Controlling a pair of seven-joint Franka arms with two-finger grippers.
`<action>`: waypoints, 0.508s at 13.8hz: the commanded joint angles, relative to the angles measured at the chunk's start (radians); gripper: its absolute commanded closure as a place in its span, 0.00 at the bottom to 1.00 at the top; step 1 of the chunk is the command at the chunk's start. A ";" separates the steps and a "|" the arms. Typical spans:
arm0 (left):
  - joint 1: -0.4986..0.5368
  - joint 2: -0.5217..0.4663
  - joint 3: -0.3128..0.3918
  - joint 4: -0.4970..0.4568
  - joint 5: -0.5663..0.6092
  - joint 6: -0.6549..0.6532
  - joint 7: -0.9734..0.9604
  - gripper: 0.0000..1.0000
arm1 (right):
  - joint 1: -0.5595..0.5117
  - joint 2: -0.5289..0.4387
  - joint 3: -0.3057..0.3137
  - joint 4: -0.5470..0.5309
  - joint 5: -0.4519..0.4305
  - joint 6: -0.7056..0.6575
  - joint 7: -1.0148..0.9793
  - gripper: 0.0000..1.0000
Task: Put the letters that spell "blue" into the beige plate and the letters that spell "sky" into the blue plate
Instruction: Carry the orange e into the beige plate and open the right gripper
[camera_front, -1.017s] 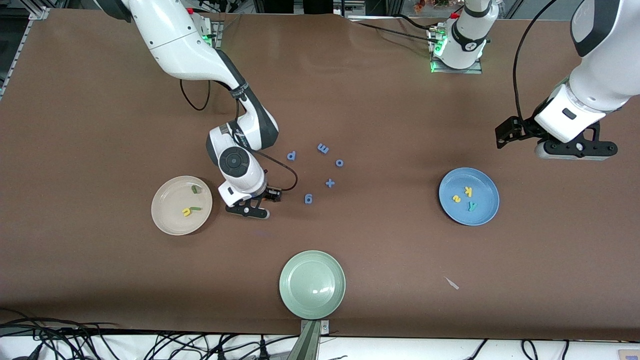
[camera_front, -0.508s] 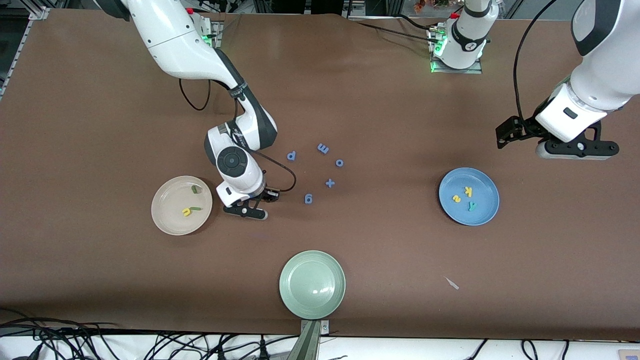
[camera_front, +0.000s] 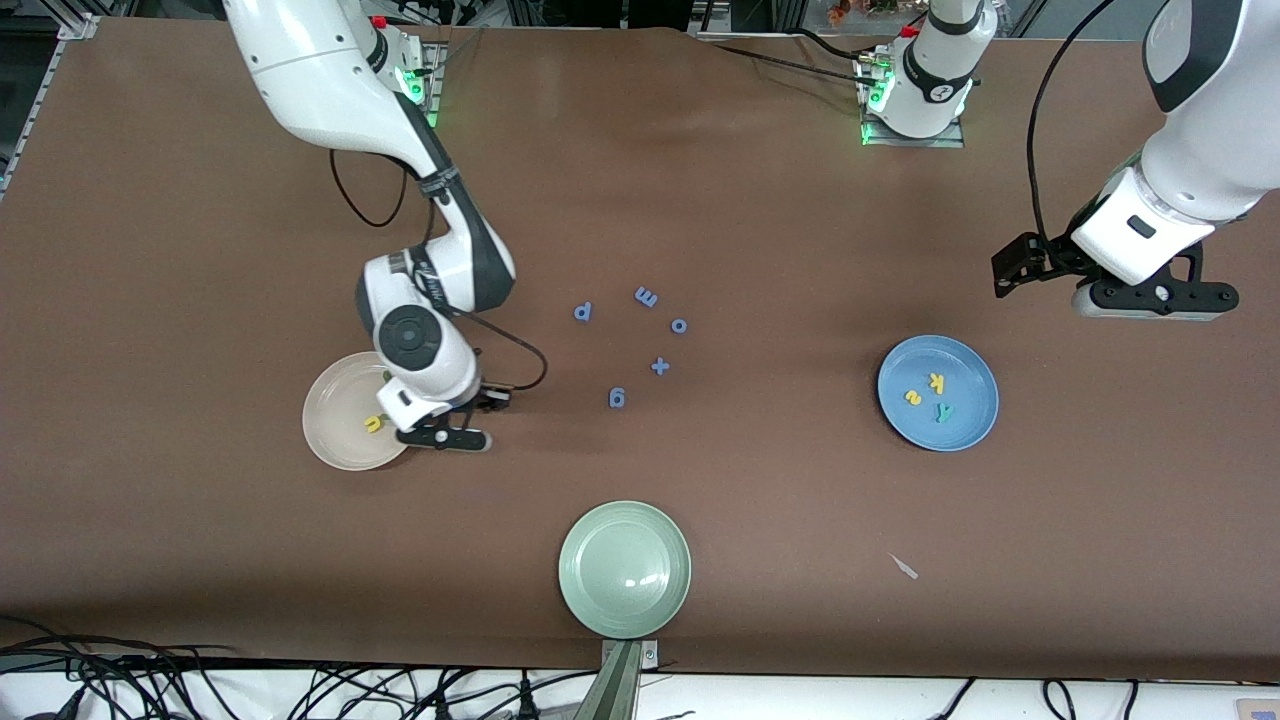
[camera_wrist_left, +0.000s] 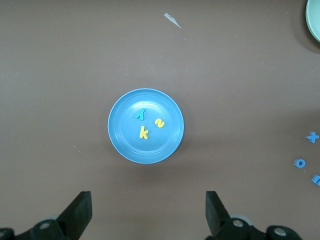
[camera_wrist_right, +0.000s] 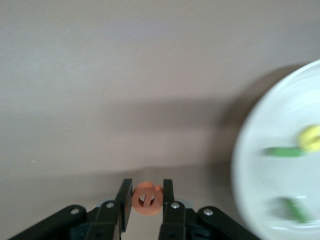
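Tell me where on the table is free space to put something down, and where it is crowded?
Bare cloth lies between the blue letters and the blue plate, and between the pale green plate and the beige plate. It is crowded at the beige plate's edge, where the right gripper holds the orange e.

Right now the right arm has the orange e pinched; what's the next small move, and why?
Probably carry the right gripper a little farther over the beige plate, then let go. Its fingers are shut on the orange e above bare table beside the plate's rim. The yellow u already lies in that plate. The left gripper waits open.
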 joint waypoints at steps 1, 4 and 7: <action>-0.006 0.016 0.001 0.033 0.029 -0.022 0.004 0.00 | -0.005 -0.066 -0.088 -0.034 0.011 -0.071 -0.232 0.97; -0.006 0.016 0.001 0.033 0.029 -0.022 0.006 0.00 | -0.057 -0.163 -0.116 -0.191 0.056 -0.036 -0.382 0.96; -0.010 0.017 0.001 0.035 0.029 -0.022 0.004 0.00 | -0.068 -0.229 -0.120 -0.336 0.116 0.030 -0.427 0.96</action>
